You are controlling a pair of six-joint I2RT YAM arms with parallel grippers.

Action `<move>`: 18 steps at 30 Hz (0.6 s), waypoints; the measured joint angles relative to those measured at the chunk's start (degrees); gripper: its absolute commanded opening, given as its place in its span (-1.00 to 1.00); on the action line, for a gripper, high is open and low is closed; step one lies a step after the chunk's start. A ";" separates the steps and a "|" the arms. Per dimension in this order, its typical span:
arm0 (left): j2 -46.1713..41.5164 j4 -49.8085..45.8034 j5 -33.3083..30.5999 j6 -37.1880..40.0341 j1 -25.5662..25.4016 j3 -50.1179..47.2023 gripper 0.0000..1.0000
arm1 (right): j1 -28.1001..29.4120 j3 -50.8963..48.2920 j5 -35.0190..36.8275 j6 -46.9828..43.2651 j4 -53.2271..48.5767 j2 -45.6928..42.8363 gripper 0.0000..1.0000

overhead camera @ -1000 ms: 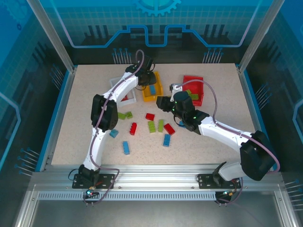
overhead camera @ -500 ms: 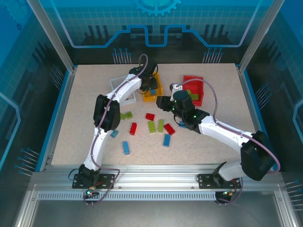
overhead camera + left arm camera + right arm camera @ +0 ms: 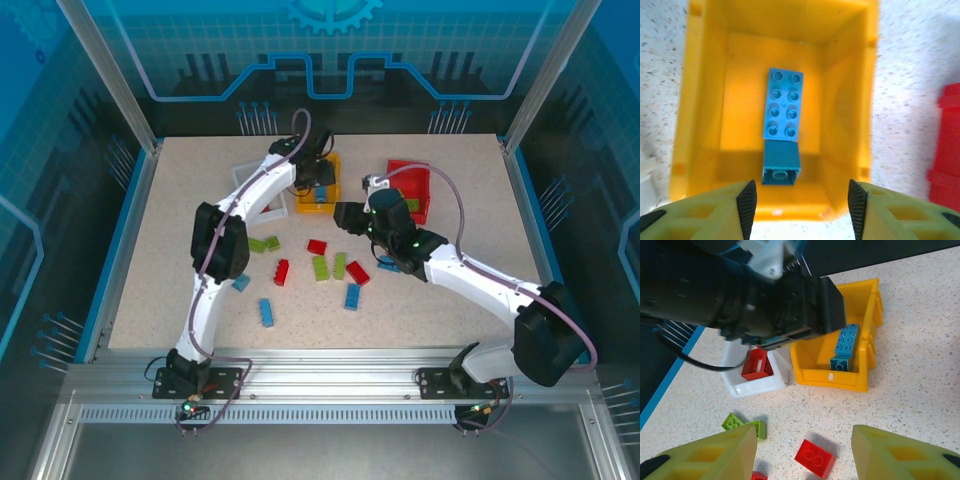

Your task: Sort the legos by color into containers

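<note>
left claw (image 3: 802, 202) released | right claw (image 3: 804, 452) released | speckled beige table (image 3: 165, 285) | blue glass walls (image 3: 420, 45)

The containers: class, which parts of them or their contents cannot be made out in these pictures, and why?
White bin, right wrist view: the left arm covers its far part; one red frame brick shows.
Red bin, left wrist view: cut off by the right edge, contents unseen.
Red bin, top view: the right arm overlaps its near-left part.
Yellow bin, left wrist view: the left claw hides its near corners.
</note>
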 measured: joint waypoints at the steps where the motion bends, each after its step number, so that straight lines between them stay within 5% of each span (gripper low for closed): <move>1: -2.08 0.42 0.00 -0.46 -0.11 -1.25 0.01 | -0.02 0.00 0.20 -0.20 -0.24 -0.46 0.08; 5: -12.20 2.73 0.24 -3.45 -0.52 -7.93 -0.18 | -0.39 -0.09 0.92 -0.96 -1.77 -2.82 0.07; 18: -47.95 12.02 2.86 -11.32 -6.05 -47.58 -0.17 | -0.46 -0.92 2.10 -9.44 -16.70 -8.79 0.10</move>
